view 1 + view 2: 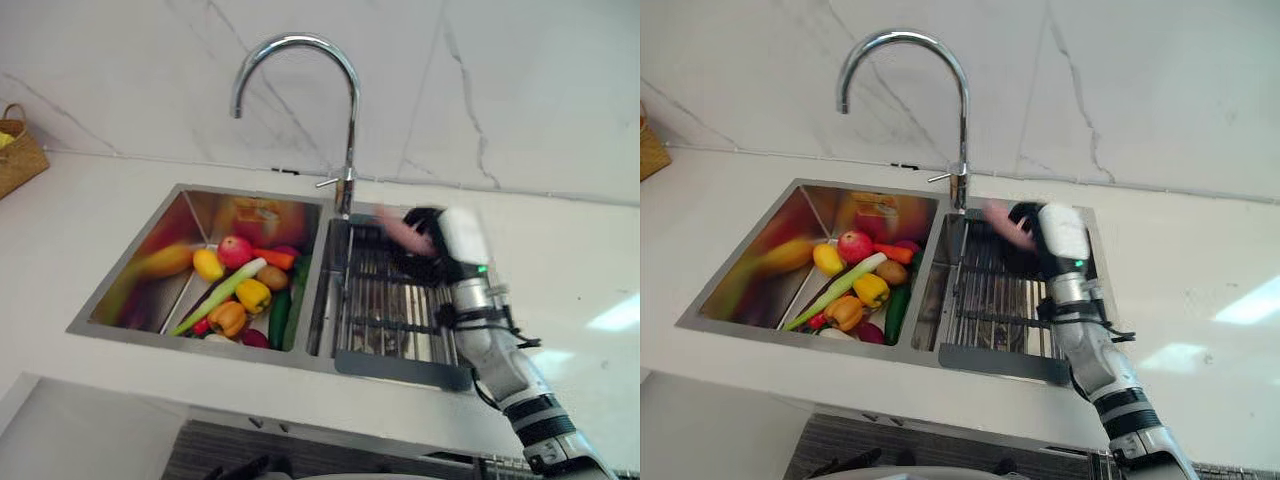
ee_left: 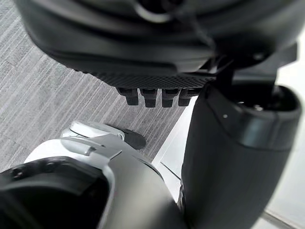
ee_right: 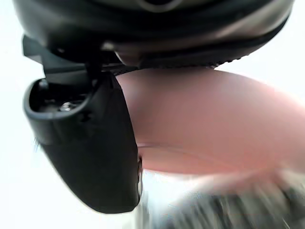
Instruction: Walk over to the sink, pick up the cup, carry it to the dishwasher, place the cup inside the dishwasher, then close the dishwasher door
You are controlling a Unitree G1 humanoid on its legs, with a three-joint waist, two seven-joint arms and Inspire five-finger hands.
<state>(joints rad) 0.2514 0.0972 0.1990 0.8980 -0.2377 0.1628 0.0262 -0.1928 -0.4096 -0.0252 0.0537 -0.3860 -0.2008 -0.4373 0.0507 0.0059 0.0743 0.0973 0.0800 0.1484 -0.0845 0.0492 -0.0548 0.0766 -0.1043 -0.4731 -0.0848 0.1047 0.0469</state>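
Observation:
My right hand (image 1: 432,248) is over the right basin of the sink (image 1: 130,330), at its far end near the tap. Its fingers and thumb are curled round a pink cup (image 1: 398,229), which sticks out to the left of the hand. In the right wrist view the cup (image 3: 214,124) sits against the palm, with the thumb (image 3: 90,143) pressed on its side. The cup is held just above a metal rack (image 1: 385,310) lying in that basin. My left hand (image 2: 152,95) hangs over a grey floor with its fingers relaxed, holding nothing.
The left basin holds several fruits and vegetables (image 1: 240,290). A tall curved tap (image 1: 345,120) rises behind the divider between the basins. A wicker basket (image 1: 15,150) stands on the white counter at far left. A marble wall backs the counter.

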